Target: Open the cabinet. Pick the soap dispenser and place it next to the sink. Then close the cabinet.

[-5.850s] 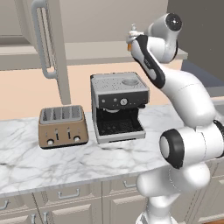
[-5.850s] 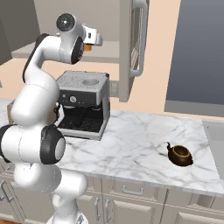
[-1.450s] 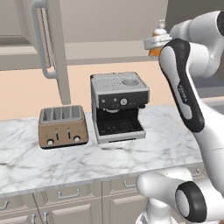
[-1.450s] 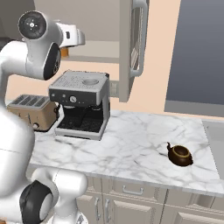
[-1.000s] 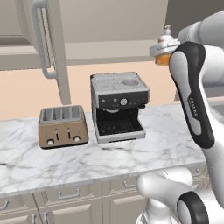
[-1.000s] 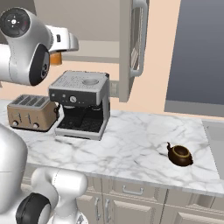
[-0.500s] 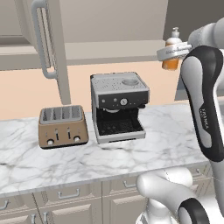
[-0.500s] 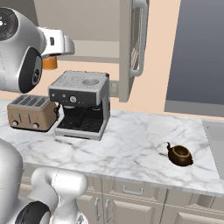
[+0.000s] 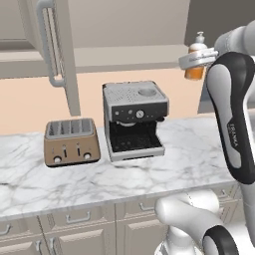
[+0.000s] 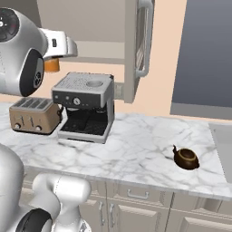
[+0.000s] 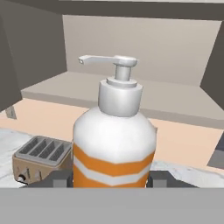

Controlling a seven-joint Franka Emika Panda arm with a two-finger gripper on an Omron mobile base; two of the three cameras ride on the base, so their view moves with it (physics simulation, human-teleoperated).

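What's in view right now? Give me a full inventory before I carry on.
soap dispenser: one, white with orange bands, held up in the air, out of the cabinet
cabinet: one, greige, doors open, shelf bare
toaster: one, tan, counter left
coffee machine: one, silver and black, beside toaster
teapot: one, dark brown, counter right
counter: one, white marble
tool: one, closed on the dispenser

Even, soft light fills all views, bright and without glare. Faint shadows lie on the counter [image 9: 149,174] under the coffee machine [image 9: 133,119] and toaster [image 9: 70,142]. Everything renders slightly soft, without edge distortion.
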